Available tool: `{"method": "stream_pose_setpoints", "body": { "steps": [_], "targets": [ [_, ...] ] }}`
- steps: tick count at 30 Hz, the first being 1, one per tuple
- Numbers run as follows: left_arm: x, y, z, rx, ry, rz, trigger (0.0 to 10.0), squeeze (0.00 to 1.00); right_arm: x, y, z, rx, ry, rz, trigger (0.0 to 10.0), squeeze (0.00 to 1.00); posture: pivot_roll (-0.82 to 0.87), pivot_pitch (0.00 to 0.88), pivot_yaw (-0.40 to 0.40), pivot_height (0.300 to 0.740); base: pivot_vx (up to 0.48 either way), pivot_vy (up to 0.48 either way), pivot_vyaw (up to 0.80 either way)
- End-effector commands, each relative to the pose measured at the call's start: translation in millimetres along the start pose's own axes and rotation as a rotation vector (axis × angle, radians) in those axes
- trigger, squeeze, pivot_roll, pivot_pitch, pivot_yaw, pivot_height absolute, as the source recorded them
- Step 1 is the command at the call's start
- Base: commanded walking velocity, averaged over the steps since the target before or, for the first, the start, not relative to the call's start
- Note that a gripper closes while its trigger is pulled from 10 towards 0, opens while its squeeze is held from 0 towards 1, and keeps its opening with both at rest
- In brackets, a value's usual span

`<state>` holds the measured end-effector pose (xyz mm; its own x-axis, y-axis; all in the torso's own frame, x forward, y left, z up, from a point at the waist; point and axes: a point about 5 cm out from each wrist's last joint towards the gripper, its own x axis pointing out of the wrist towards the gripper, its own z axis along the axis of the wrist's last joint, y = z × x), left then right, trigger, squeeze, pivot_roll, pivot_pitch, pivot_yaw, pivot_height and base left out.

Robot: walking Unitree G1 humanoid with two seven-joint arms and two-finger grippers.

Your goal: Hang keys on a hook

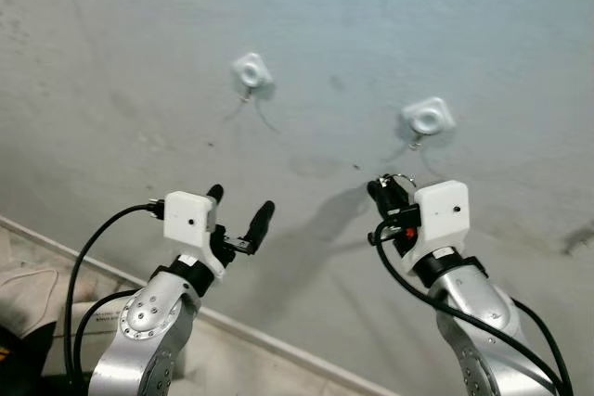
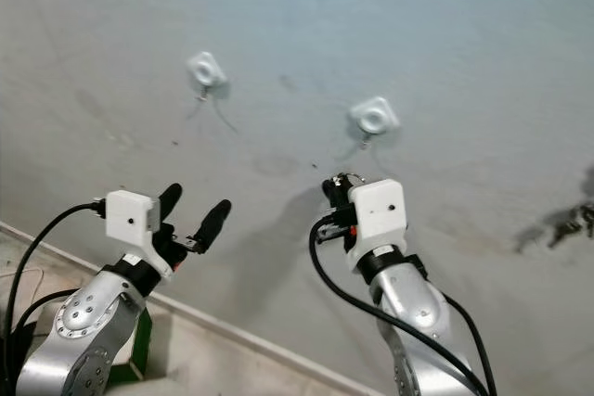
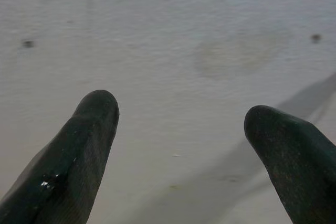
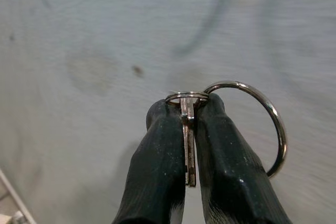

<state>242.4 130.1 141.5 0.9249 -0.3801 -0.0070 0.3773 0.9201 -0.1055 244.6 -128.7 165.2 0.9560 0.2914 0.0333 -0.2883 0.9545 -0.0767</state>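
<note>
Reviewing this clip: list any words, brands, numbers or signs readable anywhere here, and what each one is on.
None can be read.
Key held in the right pincer: no stamp can be made out on the edge that shows.
Two white hooks on the wall: plain, no label.
White camera boxes on both wrists: no print visible.
</note>
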Motion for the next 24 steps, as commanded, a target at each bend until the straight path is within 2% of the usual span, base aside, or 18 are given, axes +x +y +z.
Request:
{"method": "stream_pose_setpoints", "body": {
  "steps": [1,4,8,14,18,20,24],
  "targets": [
    [-1.7,1.5,3.1,0.012,-0.003,0.009,10.0,0.0,0.5,-0.2,6.9,-0.003,-0.021,-0.012,10.0,0.0,0.08,0.018,-0.005,0.74,0.0,0.0,0.0],
    [-1.6,0.9,3.5,0.026,0.002,-0.009,10.0,0.0,1.3,0.5,11.5,-0.013,-0.036,-0.019,10.0,0.0,0.08,0.018,-0.005,0.74,0.0,0.0,0.0],
    [1.6,-2.4,8.1,0.085,-0.015,-0.052,10.0,0.0,3.1,-0.1,21.6,-0.032,-0.073,-0.029,10.0,0.0,0.08,0.019,-0.002,0.74,0.0,0.0,0.0],
    [6.8,-7.0,13.2,0.084,-0.03,-0.101,10.0,0.0,6.4,5.0,33.3,-0.034,-0.111,0.008,10.0,0.0,0.07,0.019,0.004,0.74,0.0,0.0,0.0],
    [9.1,-23.9,14.5,0.137,-0.023,-0.243,10.0,0.0,12.3,12.6,41.5,0.009,-0.133,0.066,10.0,0.0,0.08,0.015,0.005,0.74,0.0,0.0,0.0],
    [9.4,-25.3,14.2,0.148,-0.023,-0.254,10.0,0.0,13.1,13.5,42.7,0.015,-0.135,0.074,10.0,0.0,0.08,0.014,0.005,0.74,0.0,0.0,0.0],
    [9.6,-26.3,12.0,0.14,-0.005,-0.272,10.0,0.0,12.3,20.5,48.6,0.044,-0.142,0.178,10.0,0.0,0.07,0.014,0.005,0.74,0.0,0.0,0.0]
  ]
}}
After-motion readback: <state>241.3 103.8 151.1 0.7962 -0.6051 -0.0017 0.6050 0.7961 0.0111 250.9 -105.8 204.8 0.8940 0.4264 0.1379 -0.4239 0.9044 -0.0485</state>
